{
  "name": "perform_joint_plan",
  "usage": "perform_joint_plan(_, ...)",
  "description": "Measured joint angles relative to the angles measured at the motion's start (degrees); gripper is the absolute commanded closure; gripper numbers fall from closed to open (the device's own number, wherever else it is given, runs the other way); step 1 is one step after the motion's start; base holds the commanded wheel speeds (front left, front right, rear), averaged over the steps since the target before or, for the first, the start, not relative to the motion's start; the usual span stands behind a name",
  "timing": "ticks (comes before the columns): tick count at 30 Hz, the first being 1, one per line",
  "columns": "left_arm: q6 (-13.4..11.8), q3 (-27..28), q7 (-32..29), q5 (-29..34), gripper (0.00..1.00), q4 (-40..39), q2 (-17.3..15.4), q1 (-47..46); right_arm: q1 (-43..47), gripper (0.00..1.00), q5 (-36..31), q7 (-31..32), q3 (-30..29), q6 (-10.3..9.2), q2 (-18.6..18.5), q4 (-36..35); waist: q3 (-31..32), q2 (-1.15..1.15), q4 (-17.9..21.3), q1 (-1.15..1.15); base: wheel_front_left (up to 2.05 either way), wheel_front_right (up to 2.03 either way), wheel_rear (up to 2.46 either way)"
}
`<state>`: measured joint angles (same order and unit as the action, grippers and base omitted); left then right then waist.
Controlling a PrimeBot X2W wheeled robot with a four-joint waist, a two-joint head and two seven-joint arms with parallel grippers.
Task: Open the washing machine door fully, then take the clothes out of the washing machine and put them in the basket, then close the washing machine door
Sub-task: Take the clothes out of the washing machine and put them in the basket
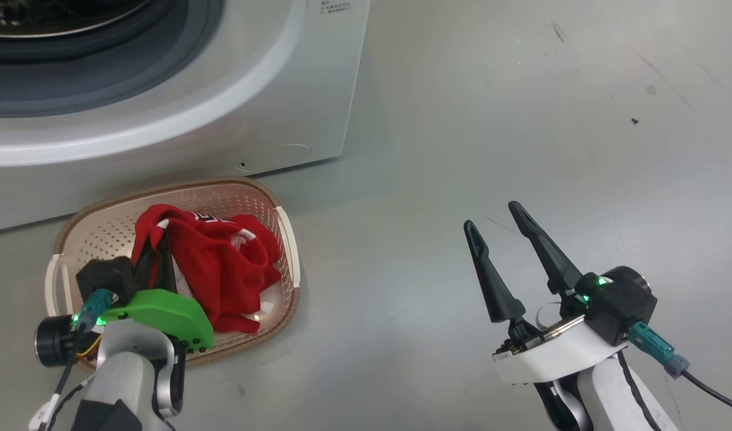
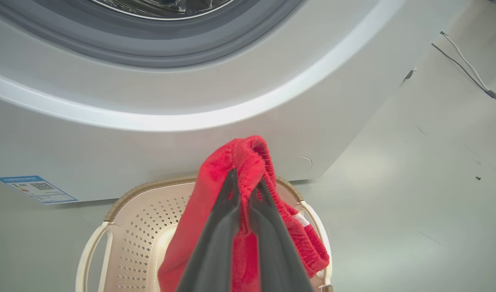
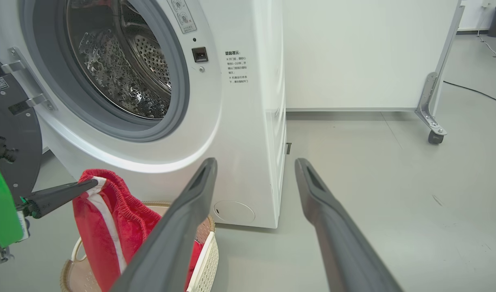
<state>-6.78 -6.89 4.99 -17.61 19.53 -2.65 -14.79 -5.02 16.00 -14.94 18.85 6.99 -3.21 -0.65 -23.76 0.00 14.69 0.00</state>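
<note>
The red clothes hang partly into the cream basket, which stands on the floor in front of the white washing machine. My left gripper is over the basket, shut on a bunched edge of the clothes and holding it up. In the right wrist view the left gripper's fingers pinch the jersey above the basket. The drum looks bare, and the washing machine door stands open at the left. My right gripper hovers open over bare floor to the right.
Grey floor stretches to the right of the washer. A white panel on a wheeled metal foot stands behind the machine. A thin cable lies on the floor farther off.
</note>
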Motion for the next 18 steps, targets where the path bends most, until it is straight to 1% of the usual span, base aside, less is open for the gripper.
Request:
perform_joint_plan(7,0.09,0.12,-3.23,0.08,1.00,7.37,-0.57,-6.34,-2.63,0.00,1.60,0.00,0.49,0.00,0.09,-1.13,-5.32,0.00,2.21,0.00,0.00,0.00,0.00)
perform_joint_plan(13,1.31,0.36,-5.94,0.02,1.00,13.63,-1.52,-11.37,-4.49,0.00,2.16,0.00,0.34,0.00,0.23,-1.93,-9.73,0.00,4.04,0.00,0.00,0.00,0.00)
perform_joint_plan(18,1.54,1.74,-7.55,-1.11,1.00,18.35,-2.07,-14.61,-6.08,0.00,2.63,-0.01,0.34,0.00,0.44,-2.27,-13.07,0.00,5.22,0.01,0.00,0.00,0.00)
